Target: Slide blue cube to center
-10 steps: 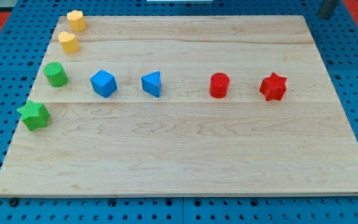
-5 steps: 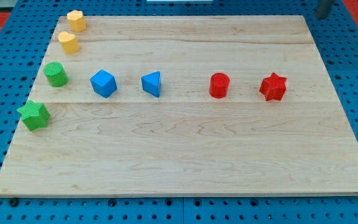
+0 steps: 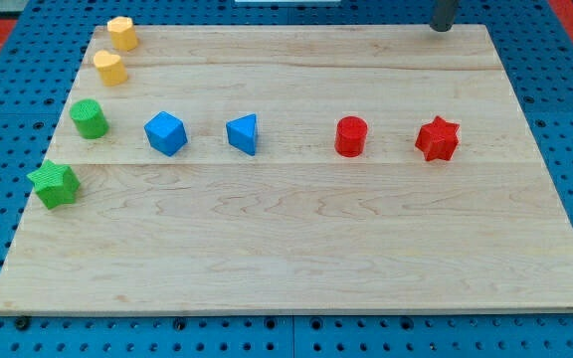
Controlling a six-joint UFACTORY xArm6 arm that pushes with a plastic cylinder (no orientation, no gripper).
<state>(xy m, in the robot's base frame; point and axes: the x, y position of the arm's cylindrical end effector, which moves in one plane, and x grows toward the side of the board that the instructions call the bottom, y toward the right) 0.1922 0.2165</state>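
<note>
The blue cube [image 3: 165,132] sits on the wooden board [image 3: 296,249] at the view's left, in a row with the other blocks. A blue triangular block [image 3: 243,133] lies just to its right. My tip [image 3: 443,27] is at the board's top edge, toward the view's right, far from the blue cube and touching no block.
A red cylinder [image 3: 351,136] and a red star [image 3: 438,138] lie in the row's right part. A green cylinder [image 3: 90,118] and a green star [image 3: 54,184] sit at the left edge. Two yellow blocks [image 3: 110,68] [image 3: 121,32] sit at the top left corner.
My tip has moved left along the board's top edge, from the top right corner toward the middle. No block has moved.
</note>
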